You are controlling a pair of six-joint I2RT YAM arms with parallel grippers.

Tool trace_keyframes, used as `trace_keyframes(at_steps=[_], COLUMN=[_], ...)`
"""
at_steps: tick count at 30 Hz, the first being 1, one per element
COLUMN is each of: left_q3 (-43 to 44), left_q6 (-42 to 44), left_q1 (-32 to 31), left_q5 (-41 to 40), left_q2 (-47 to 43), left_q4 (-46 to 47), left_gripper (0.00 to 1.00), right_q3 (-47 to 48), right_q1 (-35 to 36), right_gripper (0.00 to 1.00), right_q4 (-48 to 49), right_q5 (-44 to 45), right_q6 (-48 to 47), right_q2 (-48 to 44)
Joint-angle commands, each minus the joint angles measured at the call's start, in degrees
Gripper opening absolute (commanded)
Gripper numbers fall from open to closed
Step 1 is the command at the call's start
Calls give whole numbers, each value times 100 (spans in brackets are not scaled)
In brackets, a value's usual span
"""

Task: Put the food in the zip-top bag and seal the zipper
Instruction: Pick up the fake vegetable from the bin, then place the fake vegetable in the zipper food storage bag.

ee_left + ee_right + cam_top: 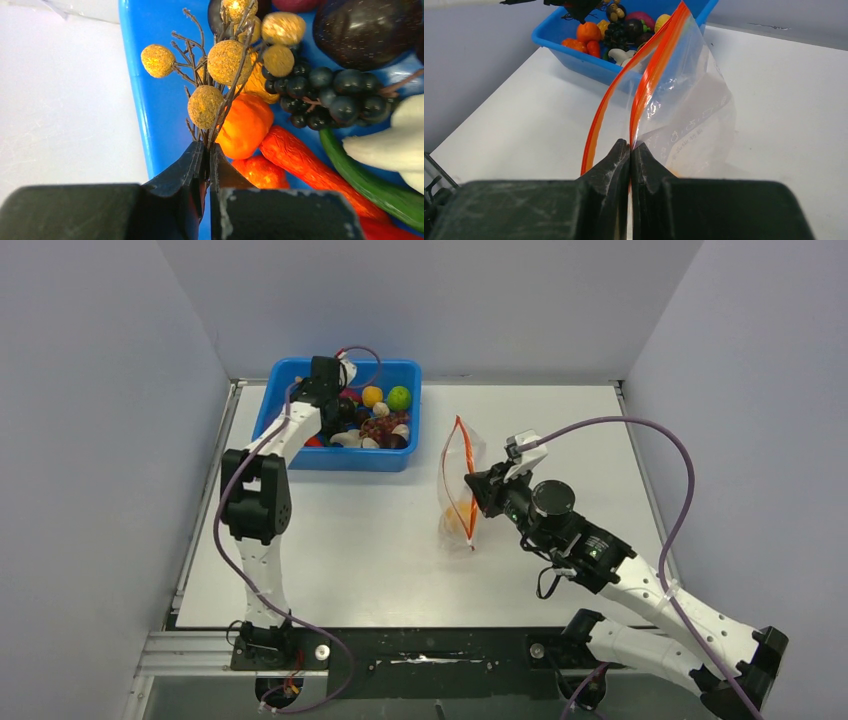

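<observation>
My left gripper [208, 146] is shut on the thin brown stems of a sprig of yellow balls [221, 61], over the left side of the blue bin [291, 454]; it also shows in the top view [335, 370]. More food lies in the bin: an orange piece [246, 125], carrots [305, 162], dark grapes [330, 95]. My right gripper [630, 145] is shut on one lip of the zip-top bag [694, 115] and holds its mouth open. The red-orange zipper [651, 70] runs up from the jaws. The bag stands mid-table [458, 485] with something orange inside.
The blue bin stands at the back left of the white table [380, 540] and shows in the right wrist view [574, 57]. Grey walls close in the back and both sides. Purple cables loop over both arms.
</observation>
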Motion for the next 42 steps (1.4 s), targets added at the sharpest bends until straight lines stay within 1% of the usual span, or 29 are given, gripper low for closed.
trace_keyframes(at_steps=[1,4,7,9,13,18,19,24,28,31,34,38,40,42], left_q3=[355,138,-164,-326,-830,-1760,-1923,-3080,-3657,-3966,-4312,-4906,-5098,-5320], left_q6=[-721,-929,-1173,-1578,-2347,-3157,-3342,-4442,-5239,-5828,-6422,-7193,-7729,-8295], left_q1=[-61,-137,-191,-195,-152,-114,-106,-19,34,68,71,79,94,89], left_q5=[-53,-45,229,593,1732,2591,2639,3300,3779,4518,4989,5600,5773,6052], left_q2=[-773,-1136,-1538,-1858,-2621,-3539,-3700,-4596,-5170,-5414,-5693,-6007,-6050,-6062], left_q4=[-400,-397,-277,-264,72,840,971,2140,2850,3226,3592,4689,5163,5854], left_gripper=[0,0,0,0,0,0,0,0,0,0,0,0,0,0], right_q3=[-88,-123,-125,-125,-50,-11,-7,7,-28,102,153,-1,-13,35], right_q1=[18,19,29,25,38,64,68,87,132,138,148,156,156,166], right_gripper=[0,0,0,0,0,0,0,0,0,0,0,0,0,0], right_q4=[414,436,410,391,374,454,462,474,636,589,602,952,1083,1133], right_q5=[155,158,247,370,471,563,577,623,623,643,649,619,596,596], right_q6=[136,168,284,400,508,732,786,1103,1289,1438,1614,1816,1875,1940], right_q2=[-190,-204,-198,-190,-79,-2,28,237,352,551,703,797,867,930])
